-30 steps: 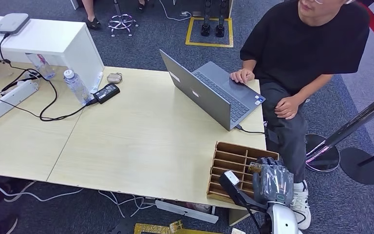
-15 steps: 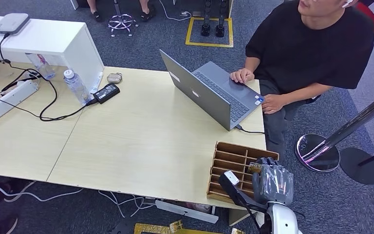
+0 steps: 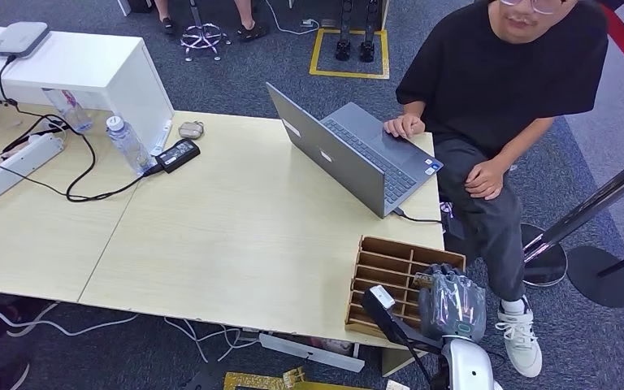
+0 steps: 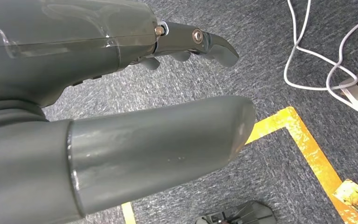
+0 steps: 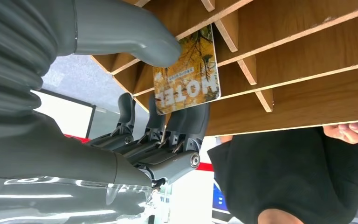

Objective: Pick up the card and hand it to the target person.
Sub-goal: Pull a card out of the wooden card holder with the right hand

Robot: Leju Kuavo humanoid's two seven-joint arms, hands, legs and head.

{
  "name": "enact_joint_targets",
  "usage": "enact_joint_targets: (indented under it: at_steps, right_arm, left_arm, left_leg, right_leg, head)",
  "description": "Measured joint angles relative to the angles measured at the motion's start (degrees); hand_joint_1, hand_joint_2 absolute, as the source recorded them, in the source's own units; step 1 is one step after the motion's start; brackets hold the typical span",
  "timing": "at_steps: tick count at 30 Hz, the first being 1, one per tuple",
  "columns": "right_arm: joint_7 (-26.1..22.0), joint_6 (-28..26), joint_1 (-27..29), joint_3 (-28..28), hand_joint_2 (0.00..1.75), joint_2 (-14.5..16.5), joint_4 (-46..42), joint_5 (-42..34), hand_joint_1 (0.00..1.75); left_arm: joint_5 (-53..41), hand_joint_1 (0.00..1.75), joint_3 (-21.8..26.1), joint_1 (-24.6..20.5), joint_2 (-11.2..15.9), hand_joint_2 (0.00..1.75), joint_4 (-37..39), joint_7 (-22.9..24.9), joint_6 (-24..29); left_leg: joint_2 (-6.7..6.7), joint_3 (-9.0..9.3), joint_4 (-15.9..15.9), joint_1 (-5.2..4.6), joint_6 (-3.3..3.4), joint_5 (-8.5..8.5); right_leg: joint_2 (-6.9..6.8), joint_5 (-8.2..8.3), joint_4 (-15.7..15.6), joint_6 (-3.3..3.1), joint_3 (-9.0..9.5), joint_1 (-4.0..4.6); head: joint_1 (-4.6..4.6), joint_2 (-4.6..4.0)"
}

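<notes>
The table point(image 3: 236, 244) is seen with a laptop point(image 3: 357, 158) at its far edge and a wooden rack point(image 3: 386, 280) at its near right corner. Beside the table a person point(image 3: 504, 97) is seated; over the last second the body has been shifted and the head bent lower, while one hand has been kept at the laptop.

The right hand point(image 3: 452, 302) has hardly been moved and is held over the rack's right end. In the right wrist view the card point(image 5: 186, 79) is pinched between thumb and fingers point(image 5: 177, 123), just at a slot; whether it has been fully drawn out can probably not be told. The lift and the handover are judged still to come.

The left hand point(image 4: 121, 93) is hung over the carpet, fingers apart, with nothing held.
</notes>
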Motion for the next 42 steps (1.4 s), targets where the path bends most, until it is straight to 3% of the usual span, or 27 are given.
enact_joint_targets:
  at_steps: [13,42]
  right_arm:
    - [0.28,0.62,-0.53,0.49,1.75,-0.03,0.0,0.42,1.36]
    - [0.87,0.31,-0.64,0.7,1.75,-0.08,-0.42,1.94,1.46]
  left_arm:
    - [0.17,0.0,-0.03,0.0,0.0,0.0,0.0,0.04,0.2]
    - [0.28,0.0,-0.35,0.0,0.0,0.0,0.0,-0.17,0.21]
  left_leg:
    - [0.0,0.0,0.0,0.0,0.0,0.0]
    - [0.0,0.01,0.0,0.0,0.0,0.0]
  right_leg:
    - [0.0,0.0,0.0,0.0,0.0,0.0]
    - [0.01,0.0,0.0,0.0,0.0,0.0]
  head:
    - [0.0,0.0]
    - [0.0,0.0]
